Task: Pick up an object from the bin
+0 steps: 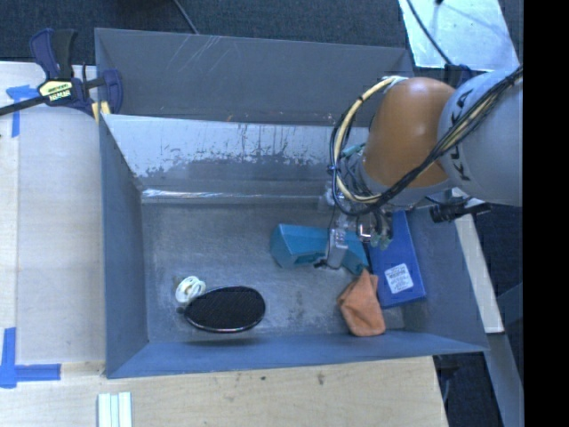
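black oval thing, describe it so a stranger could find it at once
In the grey bin, look at the floor's lower-left corner. Beside a small white round thing lies the black oval thing. It is the only black, oval piece; the teal block, blue box and orange lump sit to the right.

Nothing could be read in full. A white label point(397, 279) sat on the dark blue flat box point(409, 247) at the right of the bin point(124, 238) (its print too small to make out), and cables point(418, 163) crossed the dark letters on the grey arm point(498, 140).
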Tool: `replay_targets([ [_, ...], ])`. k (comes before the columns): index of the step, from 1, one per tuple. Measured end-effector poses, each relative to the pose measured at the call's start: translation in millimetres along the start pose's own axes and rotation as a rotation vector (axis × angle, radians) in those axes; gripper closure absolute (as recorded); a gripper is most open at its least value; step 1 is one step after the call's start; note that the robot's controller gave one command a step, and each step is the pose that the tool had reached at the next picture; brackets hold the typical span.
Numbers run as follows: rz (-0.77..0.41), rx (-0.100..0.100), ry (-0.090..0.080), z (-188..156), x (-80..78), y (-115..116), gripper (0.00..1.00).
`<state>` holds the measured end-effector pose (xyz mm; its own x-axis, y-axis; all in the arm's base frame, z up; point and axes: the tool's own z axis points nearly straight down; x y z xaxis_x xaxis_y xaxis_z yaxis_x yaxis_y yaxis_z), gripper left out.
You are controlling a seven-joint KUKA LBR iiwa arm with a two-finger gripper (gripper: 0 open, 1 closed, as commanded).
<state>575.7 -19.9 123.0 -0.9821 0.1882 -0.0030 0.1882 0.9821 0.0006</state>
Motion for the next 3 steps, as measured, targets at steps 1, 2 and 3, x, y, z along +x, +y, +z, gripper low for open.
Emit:
replay_targets([
  [1,0.078,0.001,0.003,47.7,-12.1,9.9,1.00],
  [2,0.077,0.001,0.003,47.7,-12.1,10.0,1.00],
  [3,0.072,0.000,0.000,-146.5,-5.8,5.5,1.00],
])
